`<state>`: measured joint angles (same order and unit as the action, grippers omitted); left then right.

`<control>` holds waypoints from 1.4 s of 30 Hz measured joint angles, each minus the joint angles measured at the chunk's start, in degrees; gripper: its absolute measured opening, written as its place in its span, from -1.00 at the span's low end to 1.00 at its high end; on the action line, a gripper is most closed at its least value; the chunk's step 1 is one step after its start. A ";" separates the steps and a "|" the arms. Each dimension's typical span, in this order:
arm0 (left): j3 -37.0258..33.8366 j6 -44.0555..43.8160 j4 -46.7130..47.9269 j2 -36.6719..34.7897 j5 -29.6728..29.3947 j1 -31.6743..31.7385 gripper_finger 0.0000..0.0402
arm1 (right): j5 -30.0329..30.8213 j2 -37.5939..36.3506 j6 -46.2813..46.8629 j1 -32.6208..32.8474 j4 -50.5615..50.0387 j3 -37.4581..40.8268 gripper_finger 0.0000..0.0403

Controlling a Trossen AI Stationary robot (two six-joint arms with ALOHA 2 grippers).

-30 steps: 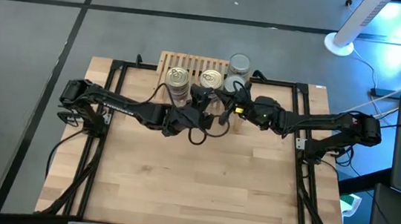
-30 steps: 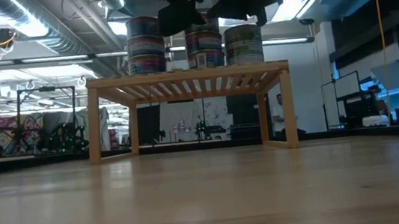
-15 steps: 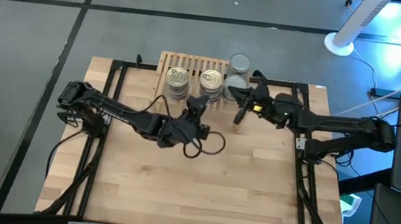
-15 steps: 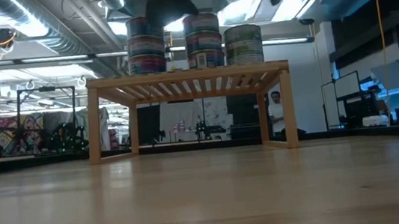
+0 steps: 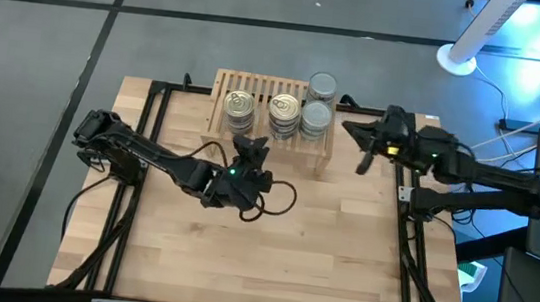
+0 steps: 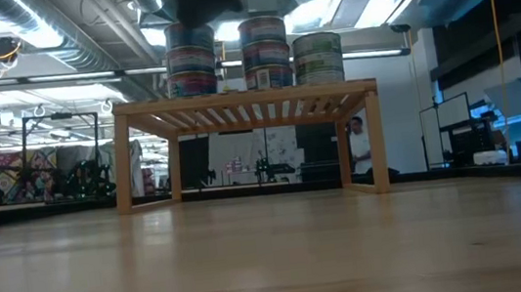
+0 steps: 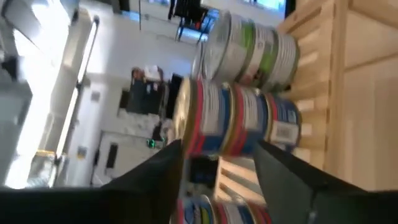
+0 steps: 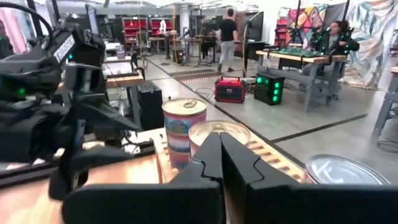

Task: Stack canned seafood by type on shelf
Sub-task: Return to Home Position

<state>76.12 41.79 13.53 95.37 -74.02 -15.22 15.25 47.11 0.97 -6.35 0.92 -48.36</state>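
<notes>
The light-wood shelf stands at the table's far edge and carries the cans in stacks on its slatted top. Two gold-lidded stacks stand left and middle, and silver-lidded cans stand at its right end. The low view shows three stacks. My left gripper is open, just near of the shelf and facing the stacks without touching them. My right gripper is shut and empty, to the right of the shelf.
Bare wooden tabletop spreads near of the shelf. A cable loop hangs by my left wrist. A white fan base stands on the floor beyond the table's far right corner. People move in the room behind.
Both grippers have drawn away from the shelf's middle stack. My left gripper has backed off toward the table's near edge and a little left. My right gripper has swung toward the table's right edge. The cans have stayed where they were.
</notes>
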 joint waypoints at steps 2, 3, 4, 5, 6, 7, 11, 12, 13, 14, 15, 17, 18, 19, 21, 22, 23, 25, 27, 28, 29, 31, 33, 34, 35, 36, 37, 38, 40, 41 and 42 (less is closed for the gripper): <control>0.00 -6.43 4.99 -0.13 0.02 -0.22 -0.19 | -0.53 -2.30 -0.11 0.00 -3.60 0.00 -1.00; 0.00 -10.14 8.77 -0.41 0.02 -0.47 -0.29 | -0.84 -3.51 -0.21 0.00 -5.87 0.00 -1.00; 0.00 -13.93 13.24 -0.70 0.16 -0.84 -0.39 | -0.86 -4.68 -0.33 0.00 -7.81 0.00 -1.00; 0.00 -18.48 18.04 -1.07 0.47 -1.20 -0.49 | -0.85 -5.59 -0.46 0.00 -9.25 0.00 -1.00; 0.00 -23.73 23.04 -1.55 0.96 -1.50 -0.60 | -0.85 -6.49 -0.78 0.00 -10.61 0.00 -1.00; 0.00 -29.72 28.62 -2.10 1.94 -1.75 -0.69 | -0.86 -7.59 -1.04 0.00 -12.06 0.01 -1.00; -0.02 -56.36 47.55 -5.04 13.17 -1.11 -0.97 | -1.37 -11.52 -1.25 0.00 -12.64 1.73 -1.00; -0.06 -61.00 50.73 -5.68 15.08 -0.73 -0.96 | -1.92 -12.33 -1.32 0.00 -12.76 2.71 -1.00; -0.44 -64.25 52.49 -6.39 15.71 -0.50 -0.94 | -2.68 -12.83 -1.43 -0.02 -12.00 3.97 -1.00; -1.12 -66.22 53.27 -7.08 15.92 -0.39 -0.93 | -3.33 -13.13 -1.49 -0.04 -10.63 5.50 -1.00; -2.21 -67.07 53.06 -7.83 16.04 -0.38 -0.92 | -3.98 -13.57 -1.50 -0.04 -9.73 7.17 -1.00; -5.35 -67.24 50.10 -9.93 16.59 -0.38 -0.93 | -5.21 -14.01 -1.49 -0.04 -6.30 10.97 -1.00; -7.27 -67.27 48.16 -11.20 16.92 -0.39 -0.95 | -6.09 -14.24 -1.48 -0.04 -3.83 12.89 -1.00; -9.41 -67.31 46.32 -12.65 17.50 -0.40 -0.97 | -7.01 -14.48 -1.43 -0.04 -1.65 14.76 -1.00; -14.27 -67.37 42.51 -15.94 18.99 -0.38 -0.99 | -8.57 -14.94 -1.22 -0.04 3.07 18.03 -1.00; -16.76 -67.37 40.31 -17.74 19.66 -0.38 -0.98 | -9.08 -15.13 -1.20 -0.04 4.64 19.40 -1.00; -19.42 -67.38 37.80 -19.85 20.31 -0.38 -0.98 | -9.74 -15.14 -1.17 -0.04 6.08 20.61 -1.00; -24.79 -66.98 31.76 -24.42 21.61 -0.17 -0.99 | -12.60 -15.14 -1.24 -0.06 8.77 22.30 -1.00; -30.34 -65.06 24.10 -29.37 24.89 0.51 -0.99 | -16.91 -15.11 -1.28 -0.05 9.59 23.41 -1.00; -33.28 -63.66 20.12 -31.90 27.14 0.97 -0.99 | -19.18 -15.05 -1.29 -0.07 9.67 23.69 -1.00; -36.21 -62.03 15.70 -34.42 29.86 1.62 -0.99 | -21.34 -15.01 -1.43 -0.07 9.68 23.98 -1.00; -42.06 -58.30 5.11 -39.36 35.23 3.11 -0.99 | -25.11 -15.02 -1.87 -0.06 9.91 24.59 -1.00; -47.87 -54.55 -5.60 -43.76 39.31 5.01 -0.99 | -26.75 -15.04 -2.69 -0.07 10.11 25.33 -1.00; -50.39 -52.95 -10.22 -45.58 40.52 6.04 -0.99 | -26.97 -15.04 -2.80 -0.07 10.47 25.87 -1.00; -52.88 -51.61 -14.18 -47.28 41.27 7.02 -0.99 | -26.93 -15.01 -2.75 -0.07 11.41 26.62 -1.00; -54.97 -50.88 -17.19 -48.87 41.62 7.93 -0.99 | -26.91 -15.07 -2.47 -0.07 12.55 27.54 -1.00; -56.79 -50.74 -19.23 -50.25 41.72 8.92 -0.99 | -26.91 -15.35 -2.07 -0.07 13.21 28.42 -1.00; -58.38 -50.88 -20.51 -51.49 41.72 9.74 -0.99 | -26.89 -15.91 -1.62 -0.07 13.32 29.40 -1.00; -61.15 -52.22 -21.44 -53.89 41.72 10.82 -0.99 | -26.13 -17.59 -0.70 -0.07 13.17 31.83 -1.00; -62.19 -52.65 -21.47 -54.95 41.85 11.15 -0.99 | -25.53 -18.52 0.20 -0.07 13.23 33.09 -1.00; -63.19 -53.14 -21.63 -56.01 41.90 11.31 -0.99 | -24.99 -19.76 0.84 -0.07 13.23 34.51 -1.00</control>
<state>12.92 -11.35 -8.11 39.35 -32.12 -3.90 -9.75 27.35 1.81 -6.42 14.15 -13.85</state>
